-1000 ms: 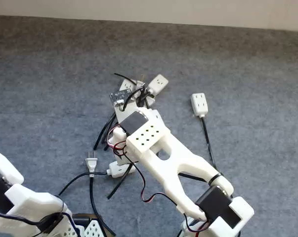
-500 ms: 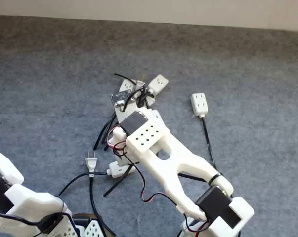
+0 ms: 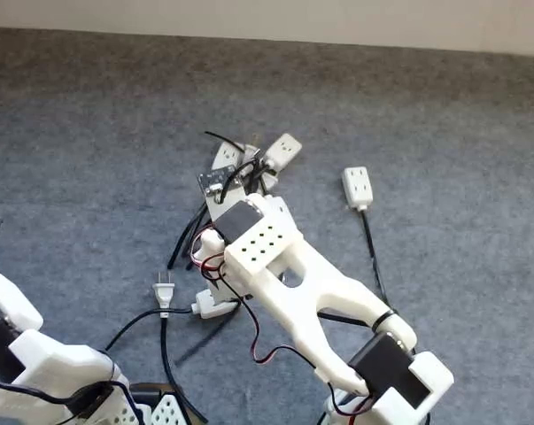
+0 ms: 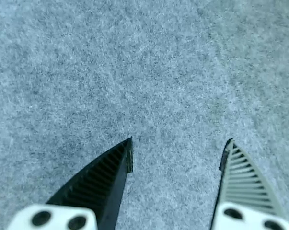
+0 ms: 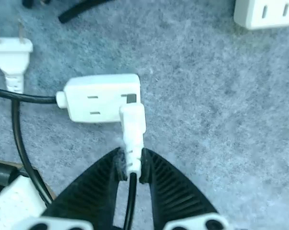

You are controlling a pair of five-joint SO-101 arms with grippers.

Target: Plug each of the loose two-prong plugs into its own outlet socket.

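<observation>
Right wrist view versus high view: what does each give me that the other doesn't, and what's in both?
Right wrist view: the right gripper shut on a white plug, whose tip is at the outlet block; I can't tell if the prongs are seated. High view: the side outlet and the far outlet. Both: the outlet block and the loose plug lying beside it.

A grey, felt-like covering (image 3: 81, 133) spreads across the whole counter (image 3: 479, 159), left to right and near to far. Its short nap is mottled in lighter and darker patches. Along the far edge it meets a pale beige band (image 3: 355, 19) at a straight seam that slants slightly nearer toward the right. Whether that band is a wall or bare surface cannot be told.
</observation>
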